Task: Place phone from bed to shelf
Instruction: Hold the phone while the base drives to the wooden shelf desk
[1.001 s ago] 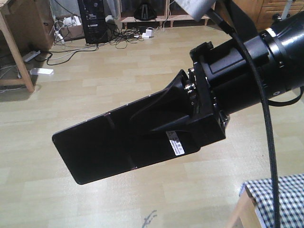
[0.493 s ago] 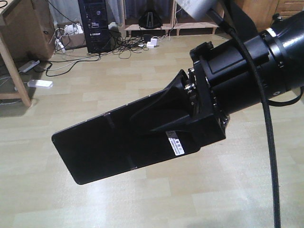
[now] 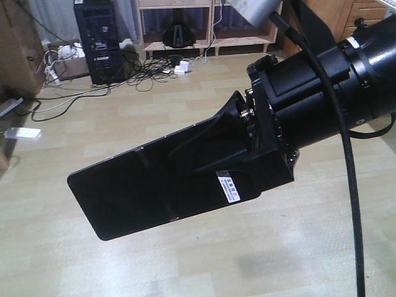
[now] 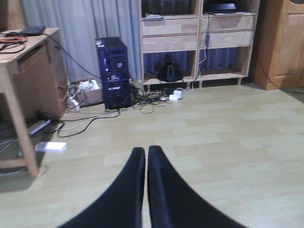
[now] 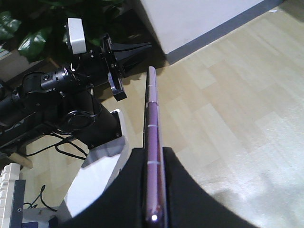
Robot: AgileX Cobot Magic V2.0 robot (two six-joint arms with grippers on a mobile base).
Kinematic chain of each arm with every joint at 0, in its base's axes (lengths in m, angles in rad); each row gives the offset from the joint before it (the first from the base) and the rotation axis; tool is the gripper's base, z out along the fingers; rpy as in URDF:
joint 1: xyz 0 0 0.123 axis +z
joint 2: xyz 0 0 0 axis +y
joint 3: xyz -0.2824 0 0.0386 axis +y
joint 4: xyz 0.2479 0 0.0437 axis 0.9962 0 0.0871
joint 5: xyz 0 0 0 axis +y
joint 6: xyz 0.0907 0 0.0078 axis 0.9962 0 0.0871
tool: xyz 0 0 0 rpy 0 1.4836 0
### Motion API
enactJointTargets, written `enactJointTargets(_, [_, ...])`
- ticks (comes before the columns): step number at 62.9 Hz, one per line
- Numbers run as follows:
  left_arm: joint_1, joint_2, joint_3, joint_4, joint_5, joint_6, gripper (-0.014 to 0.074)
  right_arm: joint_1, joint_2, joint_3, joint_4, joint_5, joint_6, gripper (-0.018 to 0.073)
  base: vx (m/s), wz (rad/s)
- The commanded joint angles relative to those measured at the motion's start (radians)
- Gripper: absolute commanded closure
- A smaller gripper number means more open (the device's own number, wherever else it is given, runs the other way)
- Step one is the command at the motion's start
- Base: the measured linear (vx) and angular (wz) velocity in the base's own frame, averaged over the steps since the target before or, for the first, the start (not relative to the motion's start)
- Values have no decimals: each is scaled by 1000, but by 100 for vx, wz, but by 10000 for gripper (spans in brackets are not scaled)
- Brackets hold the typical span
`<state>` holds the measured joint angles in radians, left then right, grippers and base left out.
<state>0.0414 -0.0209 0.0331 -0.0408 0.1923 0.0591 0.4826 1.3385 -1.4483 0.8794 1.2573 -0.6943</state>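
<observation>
Left gripper (image 4: 146, 152): the arm is held low and roughly level, aimed across the floor (image 4: 228, 142) toward the shelf (image 4: 172, 42) at the far wall. Its fingers (image 4: 128, 190) are pressed together with only a hairline slit between them. Nothing is held.

Right gripper (image 5: 153, 153): in the front view the arm enters from the right edge and slopes down to the left, with the wrist well above the floor. Its fingers (image 5: 183, 190) are clamped on the phone (image 3: 124, 192), one on each flat face, at the end nearest the wrist.

Phone: carried in the air, well apart from the shelf, touching only the fingers. In the front view its long axis runs from the grip at upper right to the free end at lower left. One broad black face is turned toward that camera, with the white sticker (image 3: 229, 187) beside the grip. The right wrist view shows it edge-on. The pinkish edge extends straight out from the wrist, toward the left arm (image 5: 61, 95).
</observation>
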Motion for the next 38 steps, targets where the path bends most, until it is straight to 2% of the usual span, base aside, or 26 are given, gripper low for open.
enactJointTargets(1, [1,-6,6,-9,-75,0,595,-1,-30,-26,69,28,2,561,39,-17])
enactJointTargets(38, [1,-6,6,-9,-75,0,595,-1,-30,-26,71,28,2,561,40,-14])
